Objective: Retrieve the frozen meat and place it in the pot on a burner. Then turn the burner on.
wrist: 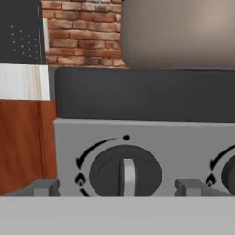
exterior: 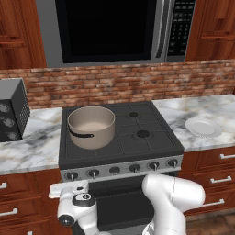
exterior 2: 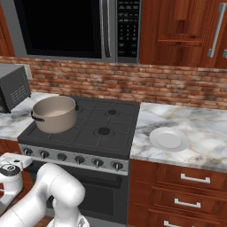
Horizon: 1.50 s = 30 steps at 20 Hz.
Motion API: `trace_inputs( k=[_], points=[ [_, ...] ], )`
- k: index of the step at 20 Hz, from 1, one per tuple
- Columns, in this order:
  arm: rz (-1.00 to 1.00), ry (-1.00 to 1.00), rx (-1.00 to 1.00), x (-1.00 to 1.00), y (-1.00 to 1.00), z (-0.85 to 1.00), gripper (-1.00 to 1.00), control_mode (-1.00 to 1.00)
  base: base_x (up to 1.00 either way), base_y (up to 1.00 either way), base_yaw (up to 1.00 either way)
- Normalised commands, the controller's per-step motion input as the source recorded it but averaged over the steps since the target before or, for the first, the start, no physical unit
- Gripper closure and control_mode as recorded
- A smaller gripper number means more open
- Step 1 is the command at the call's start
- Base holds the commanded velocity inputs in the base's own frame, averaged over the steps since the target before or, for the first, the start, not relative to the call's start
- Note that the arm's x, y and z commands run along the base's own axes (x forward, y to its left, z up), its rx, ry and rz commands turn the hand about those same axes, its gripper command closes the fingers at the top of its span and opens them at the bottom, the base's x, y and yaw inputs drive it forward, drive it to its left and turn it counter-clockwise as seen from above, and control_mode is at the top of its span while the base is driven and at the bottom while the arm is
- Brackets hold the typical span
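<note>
The beige-grey pot (exterior: 91, 126) (exterior 2: 54, 114) stands on the stove's front-left burner, its dark handle facing the front; what shows of its pale inside looks bare. The frozen meat is out of view. My gripper (exterior: 69, 186) (exterior 2: 20, 160) hangs low in front of the stove's control panel, level with the leftmost knob (exterior: 72, 175) (exterior 2: 27, 151). In the hand view that knob (wrist: 125, 173) sits centred between the two fingertips of the gripper (wrist: 117, 187), which stands open with nothing in it, apart from the knob. The pot's wall (wrist: 179, 32) rises above the stove edge.
The black stove (exterior: 142, 137) carries a row of several knobs along its front. A white plate (exterior: 203, 127) (exterior 2: 168, 138) lies on the marble counter to the right. A dark toaster oven (exterior: 11, 110) (exterior 2: 13, 88) stands left. A microwave (exterior: 110, 27) hangs above.
</note>
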Motion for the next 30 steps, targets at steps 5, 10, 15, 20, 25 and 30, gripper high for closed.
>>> trace_inputs(
  k=[5,10,15,20,25,30],
  points=[
    [0.0,0.0,0.0,0.08,-0.04,-0.17,-1.0,-1.0,0.0,0.0,0.0],
    [0.0,0.0,0.0,0.08,-0.01,-0.05,-1.0,-1.0,0.0,0.0,0.0],
    [0.0,0.0,0.0,0.1,0.0,0.0,-1.0,-1.0,0.0,0.0,0.0],
    [0.0,0.0,0.0,0.06,0.0,0.0,-1.0,-1.0,0.0,0.0,0.0],
    [0.0,0.0,0.0,0.0,0.0,0.0,-1.0,-1.0,0.0,0.0,0.0],
    [0.0,0.0,0.0,0.0,0.0,0.0,-1.0,-1.0,0.0,0.0,0.0]
  ],
)
